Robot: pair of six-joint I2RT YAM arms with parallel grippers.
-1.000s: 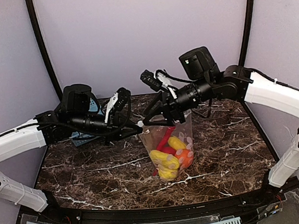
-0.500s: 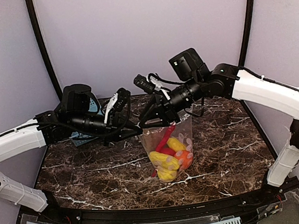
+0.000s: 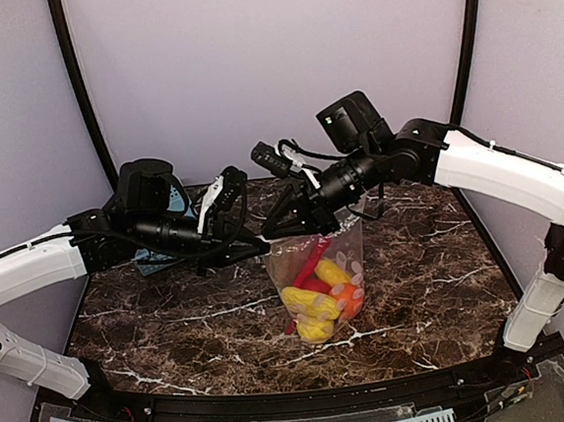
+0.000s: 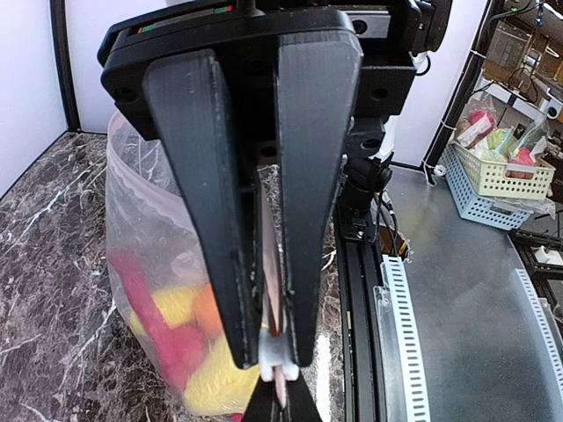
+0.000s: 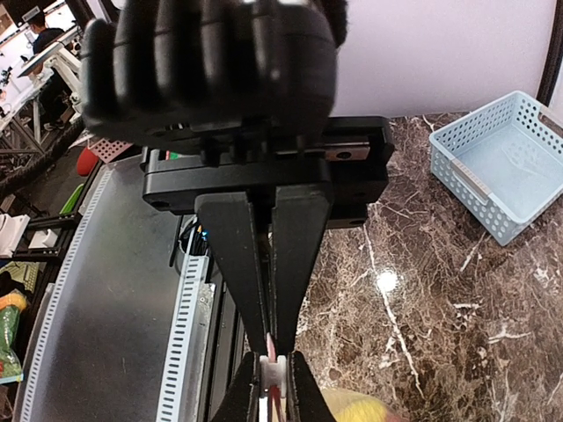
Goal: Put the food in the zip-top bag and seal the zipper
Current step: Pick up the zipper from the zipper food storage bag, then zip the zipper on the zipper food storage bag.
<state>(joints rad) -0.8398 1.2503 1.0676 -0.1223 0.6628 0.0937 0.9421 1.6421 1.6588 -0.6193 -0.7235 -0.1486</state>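
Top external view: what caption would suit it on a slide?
The left fingers and right fingers pinch the zipper of an upright zip-top bag holding toy food.

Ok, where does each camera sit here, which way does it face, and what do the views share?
Top external: above and behind the bases, looking down at the table; both arms show, left end effector and right end effector meeting over the zip-top bag.
Left wrist: on the left arm, facing rightward; own tips at bottom, the other end effector head-on.
Right wrist: facing leftward; own tips around the white slider, basket beyond.
Shared: both wrist views show the pink zipper.
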